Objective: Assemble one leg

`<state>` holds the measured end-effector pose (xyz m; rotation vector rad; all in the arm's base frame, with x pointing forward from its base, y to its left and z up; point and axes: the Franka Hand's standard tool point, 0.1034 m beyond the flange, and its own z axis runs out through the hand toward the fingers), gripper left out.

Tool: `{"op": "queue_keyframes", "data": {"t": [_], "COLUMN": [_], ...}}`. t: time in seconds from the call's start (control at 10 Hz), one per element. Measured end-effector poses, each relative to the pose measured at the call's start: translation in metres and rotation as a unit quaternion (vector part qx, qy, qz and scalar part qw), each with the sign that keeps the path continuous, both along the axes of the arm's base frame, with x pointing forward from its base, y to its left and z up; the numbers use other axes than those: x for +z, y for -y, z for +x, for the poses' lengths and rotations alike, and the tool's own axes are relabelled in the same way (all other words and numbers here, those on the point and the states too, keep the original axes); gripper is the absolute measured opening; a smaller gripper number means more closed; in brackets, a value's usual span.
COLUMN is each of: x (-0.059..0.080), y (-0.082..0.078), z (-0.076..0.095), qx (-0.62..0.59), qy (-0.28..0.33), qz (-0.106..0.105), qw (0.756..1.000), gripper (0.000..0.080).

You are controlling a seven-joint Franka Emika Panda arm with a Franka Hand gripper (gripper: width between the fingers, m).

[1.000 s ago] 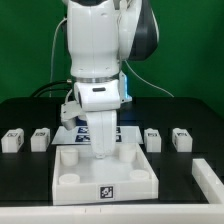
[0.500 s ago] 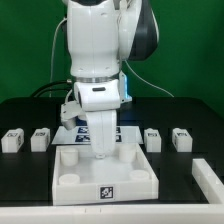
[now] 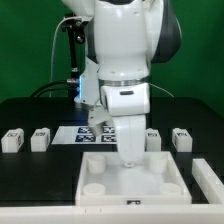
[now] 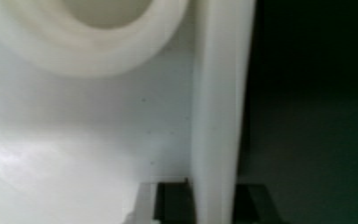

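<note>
**Tabletop dragged aside while the legs wait**

From the exterior view's left, we see the left legs [image 3: 40, 138] idle on the counter [image 3: 35, 175]. The end effector [image 3: 128, 162] is pinched shut on the tabletop [image 3: 150, 186] wall, and the right legs [image 3: 152, 138] lie beyond. Since half a second ago, arm and tabletop have slid rightward, probably to square it for fitting.

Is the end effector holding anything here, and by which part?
Yes: the end effector grips the tabletop by its upright rim wall, one finger on each side.
</note>
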<state>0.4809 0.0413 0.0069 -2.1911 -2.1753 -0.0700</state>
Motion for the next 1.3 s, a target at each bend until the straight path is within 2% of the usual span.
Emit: {"op": "queue_keyframes", "data": {"t": [0.1,0.3,0.8,0.9,1.0,1.1,1.2,1.3], "x": [-0.001,-0.003,-0.003,-0.003,-0.003,-0.003,-0.003,-0.003], "y": [-0.012,-0.026,-0.025,-0.024,-0.024,-0.024,-0.024,-0.024], "z": [0.008,0.009,0.010,0.010,0.010,0.010,0.010,0.010], "qx": [-0.003,-0.006,-0.007,-0.008,-0.008,-0.008,-0.008,-0.008], "qy": [0.003,0.001,0.004,0.004,0.004,0.004,0.004,0.004], "qz": [0.003,0.006,0.006,0.006,0.006,0.006,0.006,0.006], "qw": [1.000,1.000,1.000,1.000,1.000,1.000,1.000,1.000], "gripper": [0.0057,0.0057,0.0056,0.0145,0.0145,0.0327,0.0462,0.0462]}}
